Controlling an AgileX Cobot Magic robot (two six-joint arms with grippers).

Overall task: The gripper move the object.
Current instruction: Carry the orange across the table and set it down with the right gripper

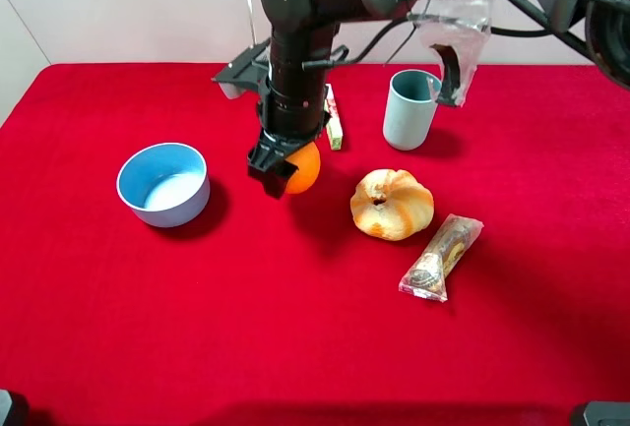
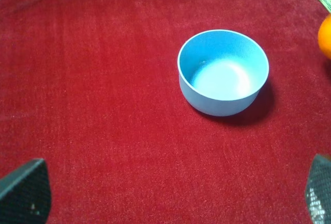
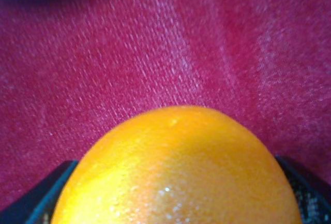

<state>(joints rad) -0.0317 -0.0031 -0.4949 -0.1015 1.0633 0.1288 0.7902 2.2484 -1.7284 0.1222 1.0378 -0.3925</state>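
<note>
Right arm reaches in from the far right side of the table and across the middle. Its black two-fingered right hand [image 1: 280, 170] points straight down and is closed around the round bright orange fruit with dimpled skin [image 1: 301, 167]. In the right wrist view the dark fingers [image 3: 44, 198] press on both flanks of the fruit [image 3: 176, 167]. Cannot tell whether the fruit touches the cloth or hangs just above it.

Fruit sits near the middle of the red cloth-covered table [image 1: 295, 347], between the light blue round bowl [image 1: 163, 184] and the tan knotted bread bun [image 1: 392, 204]. It touches neither.

A grey-blue cup [image 1: 409, 109] stands upright beyond the bun. A clear-wrapped brown snack stick [image 1: 441, 257] lies just beside the bun, on the near side. A thin yellow-green packet [image 1: 335, 121] lies behind the arm.

Left hand [image 2: 173, 203]: jaws spread wide, nothing between them, above bare cloth short of the bowl [image 2: 223, 72].
</note>
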